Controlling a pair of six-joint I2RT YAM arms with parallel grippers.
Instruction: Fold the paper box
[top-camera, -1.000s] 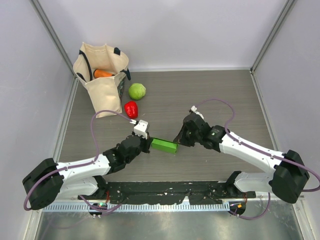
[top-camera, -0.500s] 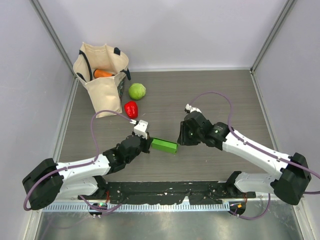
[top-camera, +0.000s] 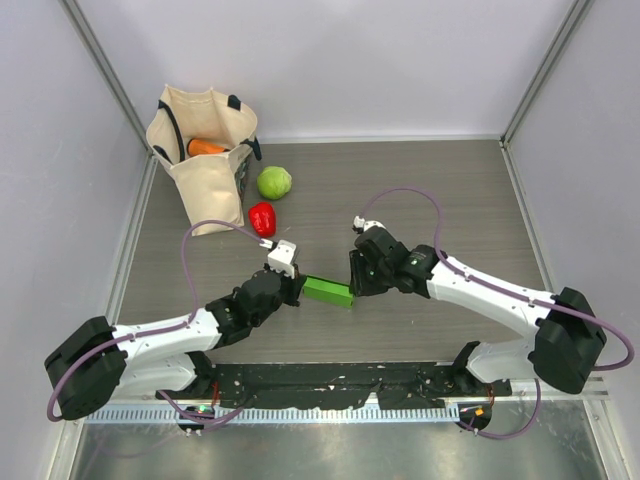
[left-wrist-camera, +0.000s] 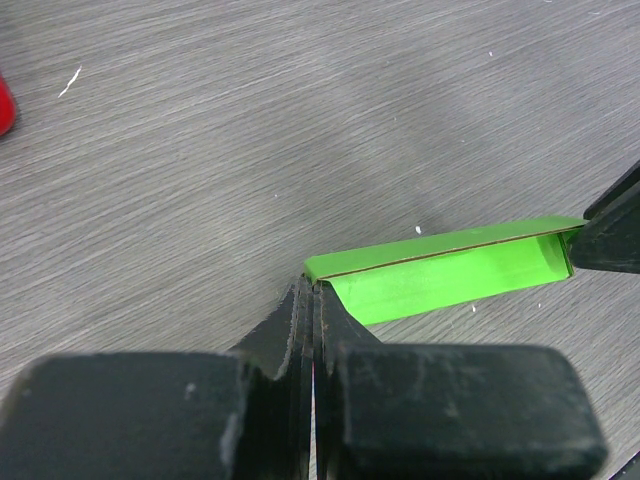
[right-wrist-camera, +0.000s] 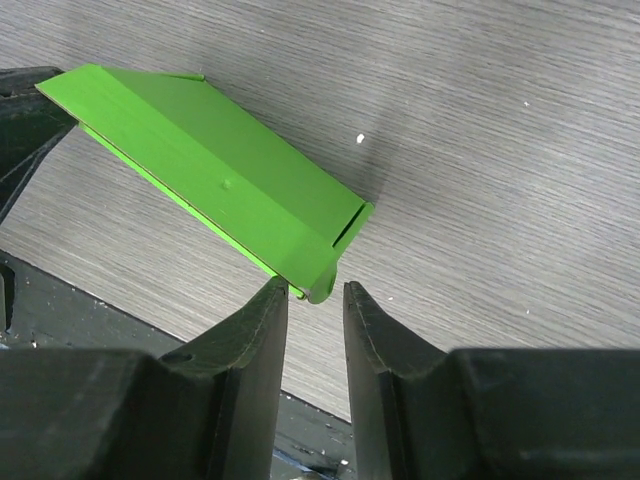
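The paper box (top-camera: 328, 291) is a bright green card folded into a narrow long shape, held up above the table's middle front. My left gripper (top-camera: 298, 287) is shut on its left end, and in the left wrist view the fingers (left-wrist-camera: 314, 290) pinch the card's edge (left-wrist-camera: 450, 275). My right gripper (top-camera: 353, 283) stands open at the box's right end. In the right wrist view the box's near corner (right-wrist-camera: 220, 185) sits just at the fingertips (right-wrist-camera: 313, 288), touching the left finger (right-wrist-camera: 262, 310), with a gap to the right one.
A cream tote bag (top-camera: 205, 140) with an orange item (top-camera: 207, 147) inside stands at the back left. A round pale-green vegetable (top-camera: 274, 182) and a red pepper (top-camera: 262, 217) lie beside it. A black rail (top-camera: 330, 385) runs along the near edge.
My right gripper has gone from shut to open, and its wrist has shifted left towards the box's right end. The left arm and the box have stayed put.
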